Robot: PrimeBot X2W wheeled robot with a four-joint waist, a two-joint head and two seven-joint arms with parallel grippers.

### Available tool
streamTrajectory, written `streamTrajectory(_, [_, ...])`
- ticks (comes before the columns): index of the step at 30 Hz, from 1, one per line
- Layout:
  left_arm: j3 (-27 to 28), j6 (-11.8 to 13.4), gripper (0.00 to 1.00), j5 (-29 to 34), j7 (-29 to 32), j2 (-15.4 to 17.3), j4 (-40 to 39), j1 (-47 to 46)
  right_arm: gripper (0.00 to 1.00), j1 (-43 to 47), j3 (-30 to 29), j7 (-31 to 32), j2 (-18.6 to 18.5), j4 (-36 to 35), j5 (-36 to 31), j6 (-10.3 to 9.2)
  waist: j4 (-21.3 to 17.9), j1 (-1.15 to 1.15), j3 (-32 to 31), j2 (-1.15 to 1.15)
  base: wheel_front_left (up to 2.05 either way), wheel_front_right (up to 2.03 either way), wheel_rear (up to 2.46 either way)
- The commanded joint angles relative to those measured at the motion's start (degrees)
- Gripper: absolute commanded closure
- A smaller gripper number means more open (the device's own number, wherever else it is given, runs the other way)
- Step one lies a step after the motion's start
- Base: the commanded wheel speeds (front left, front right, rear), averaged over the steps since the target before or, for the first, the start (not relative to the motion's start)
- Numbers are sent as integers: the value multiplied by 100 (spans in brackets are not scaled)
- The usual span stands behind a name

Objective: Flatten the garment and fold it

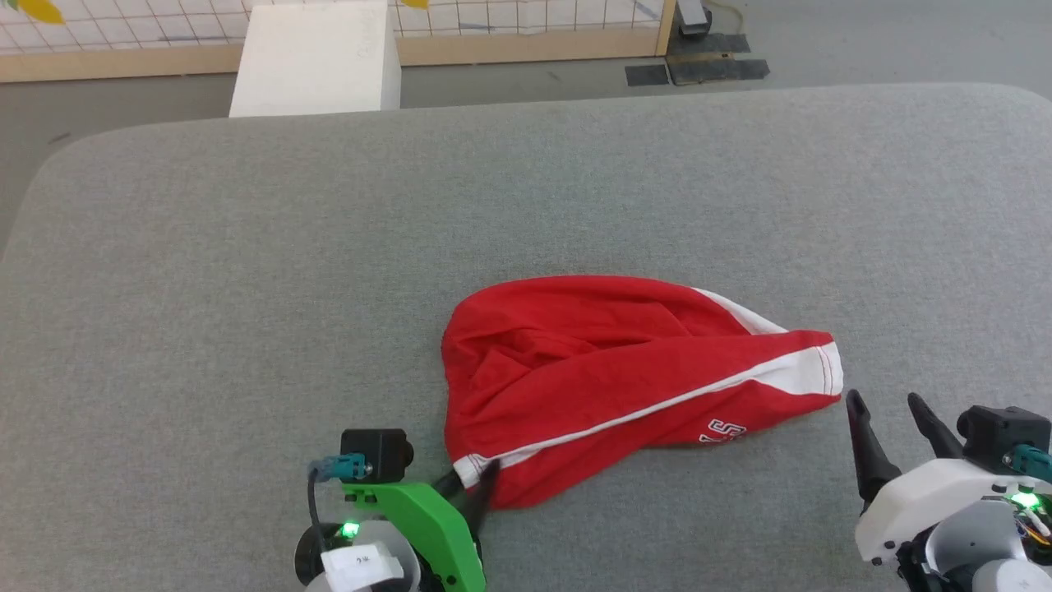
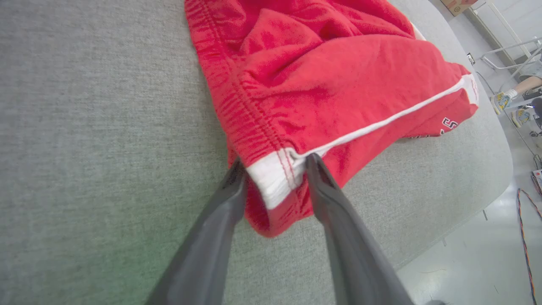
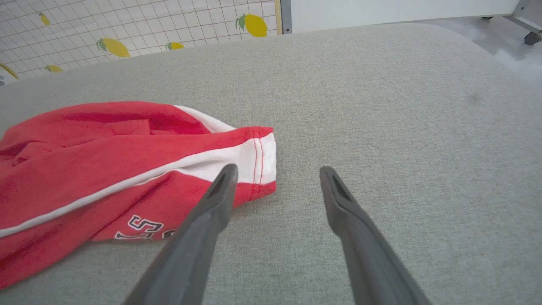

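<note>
The garment, red shorts with white side stripes and white lettering, lies crumpled on the grey padded table, near its front edge. My left gripper is at the garment's near left corner. In the left wrist view its fingers straddle the white-striped end of the waistband on the garment, jaws still apart around the fabric. My right gripper stands open and empty just right of the leg hem. In the right wrist view the right gripper has one finger overlapping the white hem of the garment.
A white box stands beyond the table's far edge, before a wood-framed grid panel. The left wrist view shows the table's rounded edge, floor cables and a person's foot.
</note>
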Motion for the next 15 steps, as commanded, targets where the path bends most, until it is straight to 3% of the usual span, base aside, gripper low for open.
streamTrajectory(1, [2,3,100,-70,4,32,-13,-75,0,-99,26,-48,0,27,55,-8,0,0,20,0,0,0,0])
streamTrajectory(15, [394,352,100,-12,-255,384,-381,234,0,-323,581,283,0,196,179,-8,219,0,82,0,0,0,0])
